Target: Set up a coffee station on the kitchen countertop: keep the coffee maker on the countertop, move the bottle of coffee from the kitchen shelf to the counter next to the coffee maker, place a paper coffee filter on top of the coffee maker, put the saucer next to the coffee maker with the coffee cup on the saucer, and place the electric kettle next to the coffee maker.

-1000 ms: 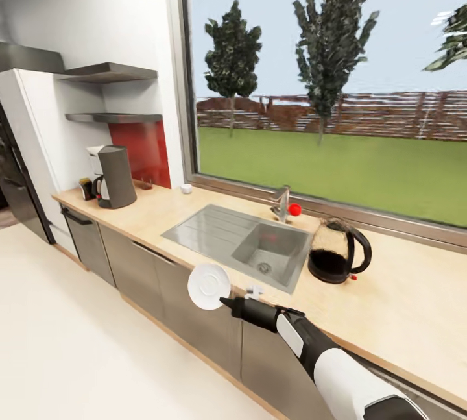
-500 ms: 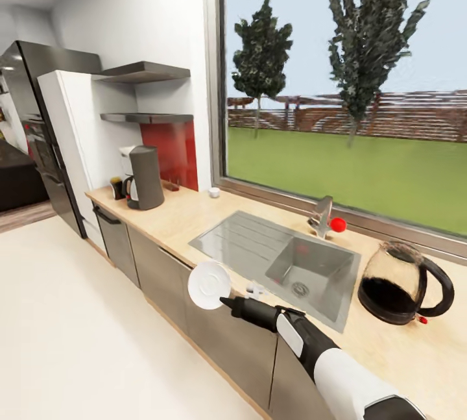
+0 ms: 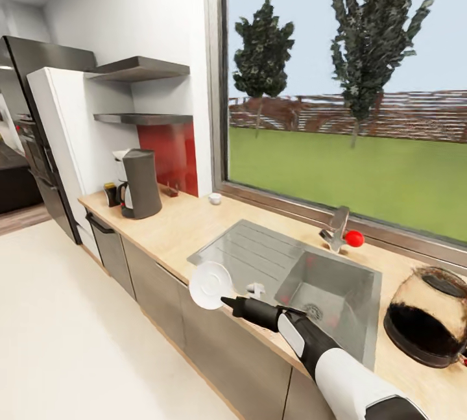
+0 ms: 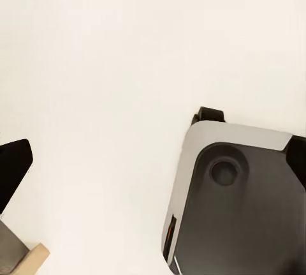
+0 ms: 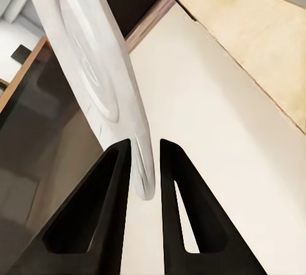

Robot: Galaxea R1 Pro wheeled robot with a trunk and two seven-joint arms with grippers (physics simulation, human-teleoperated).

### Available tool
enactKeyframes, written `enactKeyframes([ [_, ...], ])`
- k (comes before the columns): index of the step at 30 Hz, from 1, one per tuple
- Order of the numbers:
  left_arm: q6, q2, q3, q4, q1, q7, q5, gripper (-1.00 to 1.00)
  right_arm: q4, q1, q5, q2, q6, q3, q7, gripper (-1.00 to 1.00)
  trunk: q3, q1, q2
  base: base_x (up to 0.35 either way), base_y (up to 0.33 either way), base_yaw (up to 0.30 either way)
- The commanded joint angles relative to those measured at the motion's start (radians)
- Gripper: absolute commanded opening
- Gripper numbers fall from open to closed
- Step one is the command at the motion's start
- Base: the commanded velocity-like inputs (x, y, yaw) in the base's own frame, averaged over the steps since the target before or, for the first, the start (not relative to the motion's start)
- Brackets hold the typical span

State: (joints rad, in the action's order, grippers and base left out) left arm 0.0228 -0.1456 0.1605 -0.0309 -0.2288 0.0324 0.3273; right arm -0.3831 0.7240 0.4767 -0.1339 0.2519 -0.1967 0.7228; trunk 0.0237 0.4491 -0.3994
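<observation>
A: Saucer (image 3: pixel 209 285) first — it is pinched by its rim between the right gripper's (image 5: pixel 145 182) two dark fingers (image 5: pixel 95 224), standing almost on edge and held out over the floor in front of the cabinets, not over the bench (image 3: pixel 188 225).

B: So the grip is thin?

A: I'd say so. From the right wrist camera only the bottom edge of the plate sits between the fingers. A jolt while the base rolls, or a brush against the bench edge, could twist it loose, and it would land on the floor.

B: Where does it need to go?

A: Next to the coffee maker (image 3: pixel 138 184), which stands at the far end of the bench below the shelves, with a small dark jar (image 3: pixel 111 195) just beside it. That is well apart from the saucer now. The electric kettle (image 3: pixel 429 316) sits on the bench past the sink (image 3: pixel 292 267), at the other end.

B: Other risks?

A: Setting the plate down while it is tilted would make it roll or clatter, so I reckon it needs levelling first. Swinging in carelessly could also knock the jar.

B: And the left arm?

A: Its camera looks down at the floor and the robot's base (image 4: pixel 239 205); I cannot tell how those fingers stand.
</observation>
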Motion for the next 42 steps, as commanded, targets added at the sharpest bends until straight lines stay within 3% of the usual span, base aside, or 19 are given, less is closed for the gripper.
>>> enactKeyframes([
  [1, 0.003, 0.000, 0.008, -0.001, 0.000, 0.003, 0.008, 1.00, 0.000, 0.000, 0.013, 0.000, 0.010, -0.003, 0.001, -1.00, 0.000, 0.001, -0.001, 0.329, 0.168, 0.053],
  [26, 0.002, 0.000, 0.008, 0.000, 0.000, 0.003, 0.012, 1.00, 0.000, 0.000, 0.013, 0.000, 0.010, -0.002, 0.001, -1.00, 0.000, 0.001, -0.001, 0.300, 0.210, 0.255],
  [42, 0.000, 0.000, 0.007, 0.001, 0.000, 0.003, 0.009, 1.00, 0.002, 0.000, 0.010, 0.014, 0.007, -0.003, 0.003, -1.00, 0.000, 0.001, -0.001, 0.305, 0.134, 0.008],
])
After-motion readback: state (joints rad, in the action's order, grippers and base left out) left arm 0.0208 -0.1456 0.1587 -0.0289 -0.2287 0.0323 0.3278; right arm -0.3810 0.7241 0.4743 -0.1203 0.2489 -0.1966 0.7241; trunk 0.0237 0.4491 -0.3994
